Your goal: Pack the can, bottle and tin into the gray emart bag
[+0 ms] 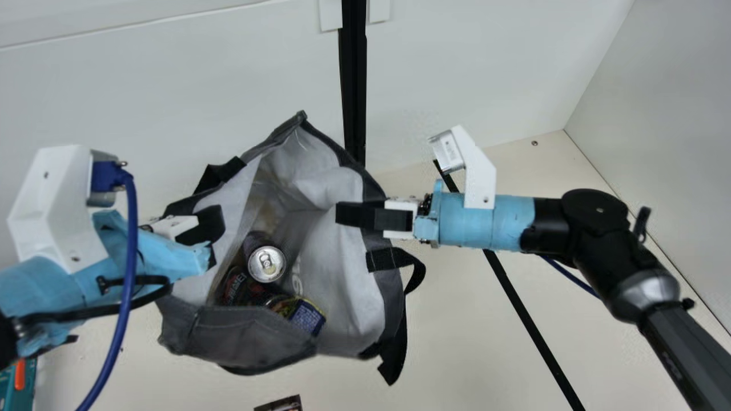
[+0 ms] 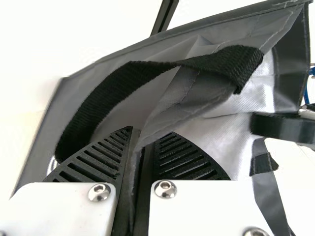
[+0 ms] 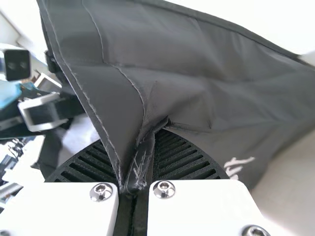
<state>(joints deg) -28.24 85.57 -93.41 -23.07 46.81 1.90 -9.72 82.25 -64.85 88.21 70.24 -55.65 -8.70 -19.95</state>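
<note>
The gray bag [image 1: 251, 337] stands with its mouth spread and its pale lining showing. Inside lie a can [image 1: 267, 264] with its silver lid up, a dark item with red print [image 1: 235, 287] and a blue-and-yellow tin [image 1: 307, 317]; I cannot tell whether the dark one is the bottle. My left gripper [image 1: 210, 228] is at the bag's left rim; in its wrist view the gripper [image 2: 140, 157] pinches a fold of the bag [image 2: 187, 96] beside a black strap. On the right rim, my right gripper [image 1: 357, 215] is shut; its wrist view shows the gripper [image 3: 142, 162] clamping gray fabric [image 3: 197, 88].
A dark small item [image 1: 282, 404] lies at the front edge of the main view. At the lower left is a teal and orange object [image 1: 17, 379]. White walls [image 1: 171, 97] rise behind the bag, with a black upright strip [image 1: 354, 85].
</note>
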